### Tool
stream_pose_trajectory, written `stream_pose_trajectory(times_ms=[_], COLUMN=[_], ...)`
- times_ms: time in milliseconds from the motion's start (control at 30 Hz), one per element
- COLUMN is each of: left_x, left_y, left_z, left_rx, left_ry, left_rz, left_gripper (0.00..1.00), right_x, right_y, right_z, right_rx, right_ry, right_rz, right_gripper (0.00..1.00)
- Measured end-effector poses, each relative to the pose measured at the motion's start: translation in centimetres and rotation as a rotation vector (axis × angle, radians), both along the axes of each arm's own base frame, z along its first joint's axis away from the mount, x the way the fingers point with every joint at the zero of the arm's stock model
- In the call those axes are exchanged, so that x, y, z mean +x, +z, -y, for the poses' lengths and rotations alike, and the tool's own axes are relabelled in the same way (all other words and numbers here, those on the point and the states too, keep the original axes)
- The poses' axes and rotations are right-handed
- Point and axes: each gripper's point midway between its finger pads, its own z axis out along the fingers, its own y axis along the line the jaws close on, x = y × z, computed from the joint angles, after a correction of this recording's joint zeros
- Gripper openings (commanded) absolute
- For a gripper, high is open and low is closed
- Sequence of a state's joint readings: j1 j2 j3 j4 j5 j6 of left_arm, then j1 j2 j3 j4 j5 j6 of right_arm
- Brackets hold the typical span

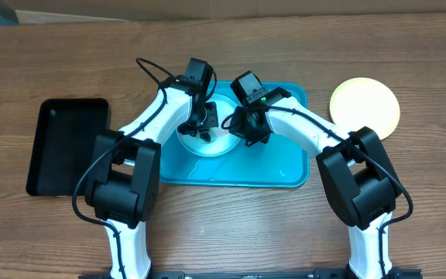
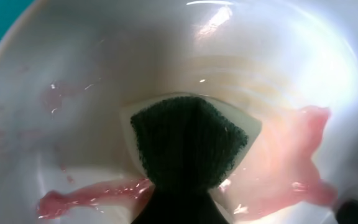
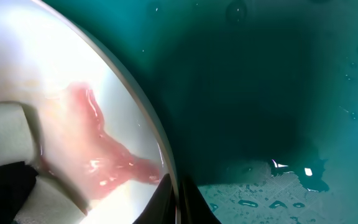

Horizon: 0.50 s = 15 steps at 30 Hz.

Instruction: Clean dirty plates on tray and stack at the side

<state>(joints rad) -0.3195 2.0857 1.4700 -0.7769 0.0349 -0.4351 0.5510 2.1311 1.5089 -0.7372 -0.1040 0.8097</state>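
Observation:
A white plate (image 1: 207, 143) smeared with pink sauce (image 2: 291, 162) lies in the wet blue tray (image 1: 285, 167). My left gripper (image 1: 204, 124) is shut on a sponge (image 2: 188, 140) with a dark green scrub face and presses it onto the plate's inside (image 2: 104, 74). My right gripper (image 1: 246, 132) is shut on the plate's right rim (image 3: 163, 146), one finger on each side. The sauce (image 3: 101, 152) and the sponge (image 3: 5, 134) also show in the right wrist view. A clean yellow-green plate (image 1: 365, 107) lies on the table to the right of the tray.
A black bin (image 1: 64, 143) stands on the wooden table to the left of the tray. Water drops and a puddle (image 3: 291, 168) lie on the tray floor to the right of the plate.

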Motion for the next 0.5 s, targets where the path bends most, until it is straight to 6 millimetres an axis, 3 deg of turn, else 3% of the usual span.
stream_pose_trajectory(times_ms=[167, 300, 400, 500], left_x=[-0.3, -1.1, -0.7, 1.1], left_y=[0.0, 0.8, 2.2, 4.7], left_z=[-1.8, -5.5, -7.0, -8.4], left_rx=[0.114, 0.311, 0.408, 0.488], left_ry=[0.012, 0.056, 0.089, 0.127], left_rz=[-0.002, -0.030, -0.029, 0.035], left_gripper=[0.04, 0.04, 0.04, 0.04], right_x=[0.0, 0.0, 0.0, 0.0], right_y=[0.0, 0.0, 0.1, 0.1], right_z=[0.0, 0.0, -0.5, -0.4], right_rx=[0.000, 0.002, 0.015, 0.009], right_ry=[0.000, 0.001, 0.010, 0.009], right_rz=[0.000, 0.000, 0.006, 0.006], right_gripper=[0.04, 0.04, 0.04, 0.04])
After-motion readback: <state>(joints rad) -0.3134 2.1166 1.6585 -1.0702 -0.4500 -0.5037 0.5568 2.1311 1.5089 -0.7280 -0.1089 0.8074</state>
